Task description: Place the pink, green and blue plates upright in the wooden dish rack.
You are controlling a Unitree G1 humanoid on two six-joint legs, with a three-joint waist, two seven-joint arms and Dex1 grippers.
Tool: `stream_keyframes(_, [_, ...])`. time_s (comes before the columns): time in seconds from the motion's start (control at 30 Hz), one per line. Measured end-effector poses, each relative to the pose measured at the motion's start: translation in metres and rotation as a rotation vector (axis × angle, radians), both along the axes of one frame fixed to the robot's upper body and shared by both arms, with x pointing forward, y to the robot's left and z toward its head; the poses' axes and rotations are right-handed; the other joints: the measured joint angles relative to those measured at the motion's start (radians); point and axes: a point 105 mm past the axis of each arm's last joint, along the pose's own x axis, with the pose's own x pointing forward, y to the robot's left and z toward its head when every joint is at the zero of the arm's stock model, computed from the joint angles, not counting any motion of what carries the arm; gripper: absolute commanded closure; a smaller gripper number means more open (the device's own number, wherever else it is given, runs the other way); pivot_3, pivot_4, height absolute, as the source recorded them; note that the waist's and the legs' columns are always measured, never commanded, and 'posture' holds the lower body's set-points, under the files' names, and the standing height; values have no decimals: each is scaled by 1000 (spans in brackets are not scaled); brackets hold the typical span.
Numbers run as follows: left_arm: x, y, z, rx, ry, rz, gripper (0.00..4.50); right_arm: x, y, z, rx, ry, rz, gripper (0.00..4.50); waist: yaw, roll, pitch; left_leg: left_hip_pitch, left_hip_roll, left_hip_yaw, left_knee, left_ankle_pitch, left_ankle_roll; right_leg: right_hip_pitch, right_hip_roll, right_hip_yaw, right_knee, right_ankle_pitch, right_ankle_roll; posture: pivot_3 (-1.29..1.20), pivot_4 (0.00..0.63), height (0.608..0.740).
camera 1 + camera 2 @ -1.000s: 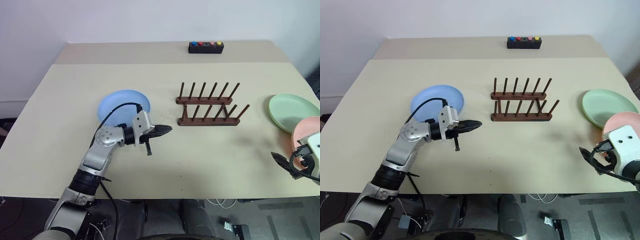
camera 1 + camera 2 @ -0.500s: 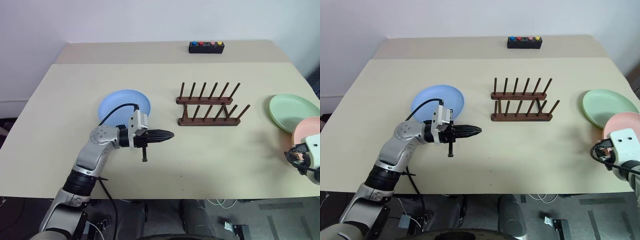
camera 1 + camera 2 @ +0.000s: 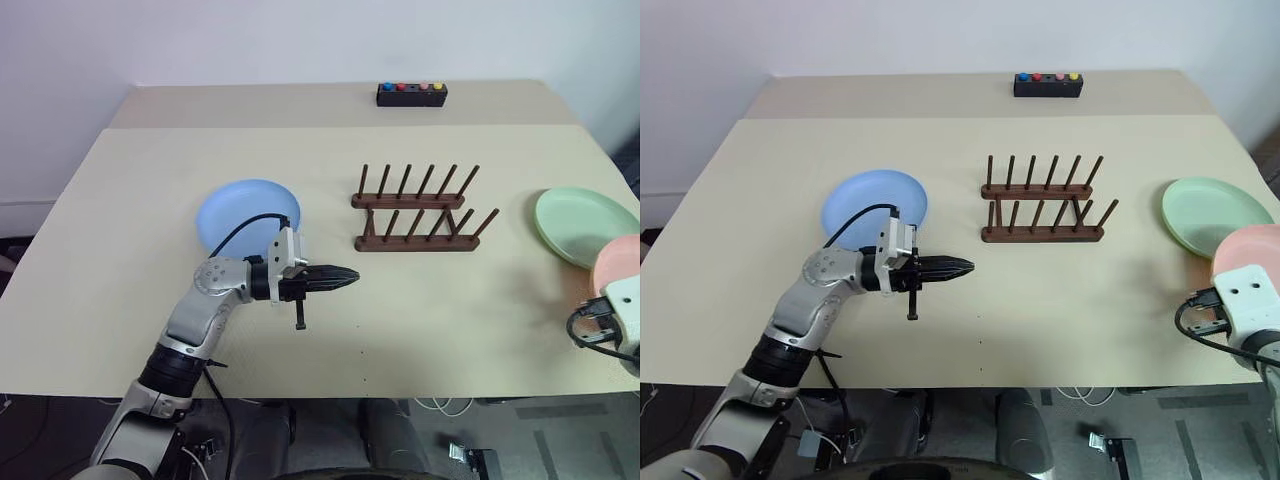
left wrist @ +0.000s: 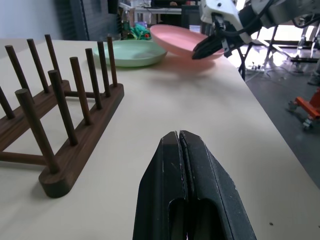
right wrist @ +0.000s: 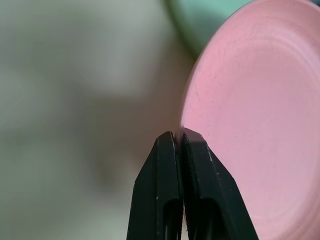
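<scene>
The blue plate (image 3: pixel 245 212) lies flat at the table's left, just behind my left arm. My left gripper (image 3: pixel 345 279) is shut and empty, level above the table, pointing right toward the wooden dish rack (image 3: pixel 415 215), which holds nothing. The green plate (image 3: pixel 583 222) lies flat at the right edge. The pink plate (image 3: pixel 622 262) partly overlaps it on the near side. My right gripper (image 5: pixel 178 136) is shut on the pink plate's (image 5: pixel 260 130) near rim. In the left wrist view that right gripper (image 4: pixel 207 47) pinches the pink plate (image 4: pixel 175 37), whose near edge looks slightly raised.
A small black box (image 3: pixel 411 94) with coloured buttons sits at the far edge of the table. A seam runs across the tabletop behind the rack. The table's right edge lies just past the green plate.
My right gripper has gone from open to shut on the pink plate's rim. My left gripper stayed shut and drifted slightly toward the near edge, rolling a little.
</scene>
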Motion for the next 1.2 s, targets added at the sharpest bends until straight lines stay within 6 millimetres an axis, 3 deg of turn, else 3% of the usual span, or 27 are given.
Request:
stream_keyframes(0.23, [5,-6,-2,-11,10,-3,4500,23,53,87,-67,-317,320,4426,1,-1,0,0,0,0,1,0,0,1,0,0,0,0,0,0,150,740])
stream_keyframes(0.4, [6,-8,-1,-14,2,3,4500,47,78,122,27,-509,513,4426,0,-2,1,-1,0,0,0,0,0,0,0,0,-1,0,0,0,150,740])
stream_keyframes(0.6, [11,-2,-3,1,-18,67,4500,65,115,130,436,-542,820,4426,-2,-2,2,-1,0,-1,0,0,0,0,0,0,0,1,0,0,150,740])
stream_keyframes(0.8, [10,11,-3,-13,-30,169,4500,72,136,137,676,-519,1009,4426,-1,-2,2,-1,0,-1,-1,0,0,0,0,0,0,1,0,0,150,740])
stream_keyframes(1.2, [11,19,4,-22,-57,243,4500,85,142,128,944,-448,1105,4426,0,-2,1,-1,0,-1,-1,0,0,-1,0,0,0,1,0,0,150,740])
